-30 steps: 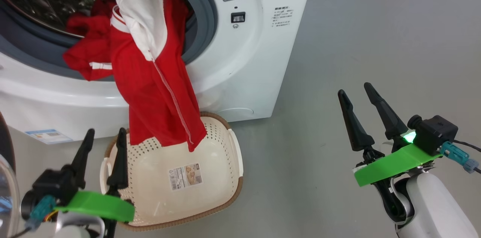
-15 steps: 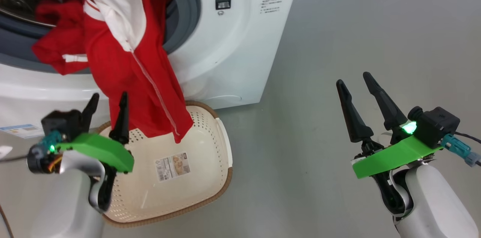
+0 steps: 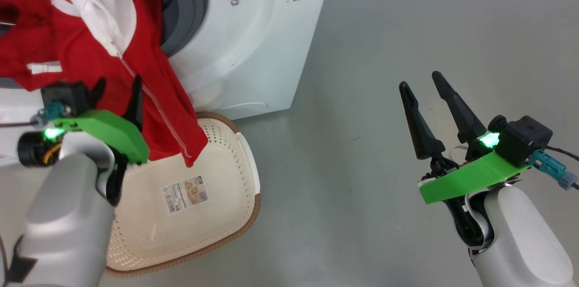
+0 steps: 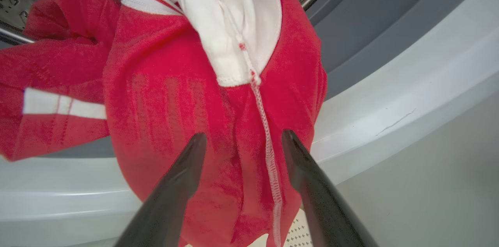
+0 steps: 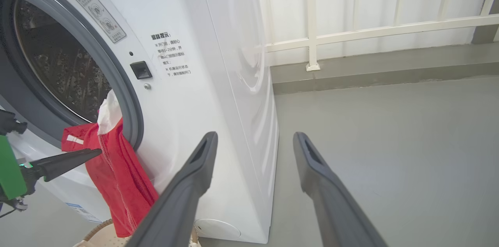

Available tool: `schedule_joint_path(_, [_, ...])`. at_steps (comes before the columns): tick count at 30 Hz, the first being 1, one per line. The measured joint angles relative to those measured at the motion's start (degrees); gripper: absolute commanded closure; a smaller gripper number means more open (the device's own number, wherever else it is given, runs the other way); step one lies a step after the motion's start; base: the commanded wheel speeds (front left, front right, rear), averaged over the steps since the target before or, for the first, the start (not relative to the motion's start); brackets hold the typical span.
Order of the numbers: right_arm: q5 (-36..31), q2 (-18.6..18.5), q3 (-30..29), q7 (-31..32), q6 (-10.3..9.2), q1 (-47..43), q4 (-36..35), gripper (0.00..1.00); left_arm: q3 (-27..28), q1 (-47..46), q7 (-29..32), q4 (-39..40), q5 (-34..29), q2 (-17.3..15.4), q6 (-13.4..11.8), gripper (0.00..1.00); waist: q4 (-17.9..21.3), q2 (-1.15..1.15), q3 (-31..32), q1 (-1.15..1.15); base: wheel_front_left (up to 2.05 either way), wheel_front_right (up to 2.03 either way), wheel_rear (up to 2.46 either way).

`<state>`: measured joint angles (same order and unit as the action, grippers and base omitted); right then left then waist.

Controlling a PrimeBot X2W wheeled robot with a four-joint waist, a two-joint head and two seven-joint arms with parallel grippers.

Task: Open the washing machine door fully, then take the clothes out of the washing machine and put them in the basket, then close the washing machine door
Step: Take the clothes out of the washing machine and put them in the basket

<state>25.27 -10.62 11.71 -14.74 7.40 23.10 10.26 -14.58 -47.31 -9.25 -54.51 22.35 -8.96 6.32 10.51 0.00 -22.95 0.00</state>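
The clothes (image 3: 149, 97), a red garment with white lining and stripe trim, hang out of the washing machine (image 3: 253, 51) over its grey ring. Their lower end dangles into the cream basket (image 3: 217, 205) on the floor in front. My left gripper (image 3: 118, 85) is open and held against the hanging fabric. In the left wrist view its fingers (image 4: 243, 134) frame the red cloth (image 4: 175, 95) beside the white seam; I cannot tell if they touch it. My right gripper (image 3: 420, 79) stands open over bare floor, far right of the machine. The washing machine door is out of view.
Grey floor (image 3: 362, 165) stretches to the right of the machine. In the right wrist view, a white railed wall (image 5: 351, 32) stands behind the machine's side (image 5: 241, 64). The basket's brown rim (image 5: 97, 231) and my left finger (image 5: 66, 163) show at the lower left.
The head camera has swung, shifting the machine and basket left in the picture. My left arm has moved from beside the basket to the hanging garment. The right gripper has kept its pose.
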Motion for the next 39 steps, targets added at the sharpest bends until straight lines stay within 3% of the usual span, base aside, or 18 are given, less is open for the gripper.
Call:
schedule_joint_path(8, [-0.02, 0.41, 0.02, 0.0, 0.0, 0.31, -0.29, 0.0, -0.22, -8.48, -0.44, -6.65, 0.59, 0.1, 0.55, 0.0, 1.08, 0.0, -1.16, 0.0, 0.0, 0.0, 0.0])
schedule_joint_path(19, [-0.08, 1.69, 0.0, 0.0, 0.0, 1.82, -0.66, 0.0, 0.62, -16.81, 7.83, -15.44, 4.37, -0.69, 0.99, 0.0, 2.79, 0.0, -3.88, 0.0, 0.0, 0.0, 0.0])
schedule_joint_path(26, [-0.1, 1.93, -0.18, 0.0, 0.0, 1.86, -0.7, 0.0, -0.12, -19.56, 12.03, -17.06, 5.22, -1.6, 1.0, 0.0, 3.4, 0.0, -5.25, 0.0, 0.0, 0.0, 0.0])
schedule_joint_path(28, [-0.16, 2.0, -0.27, 0.0, 0.0, 1.88, -0.69, 0.0, -0.35, -20.01, 12.21, -17.39, 5.33, -1.65, 1.0, 0.95, 3.38, 0.0, -5.4, 0.0, 0.0, 0.0, 0.0])
schedule_joint_path(29, [-0.36, 2.0, -0.35, 0.0, 0.0, 1.88, -0.69, 0.0, -0.45, -20.09, 12.21, -17.49, 5.37, -1.6, 1.01, 1.0, 3.33, 0.0, -5.42, 0.0, 0.0, 0.0, 0.0])
schedule_joint_path(39, [-0.69, 2.0, -0.88, 0.0, 0.0, 1.93, -0.37, 0.0, -2.96, -19.54, 9.78, -16.63, 6.35, -0.88, 1.07, 1.0, 2.19, 0.0, -4.66, 0.01, 0.0, 0.0, 0.0])
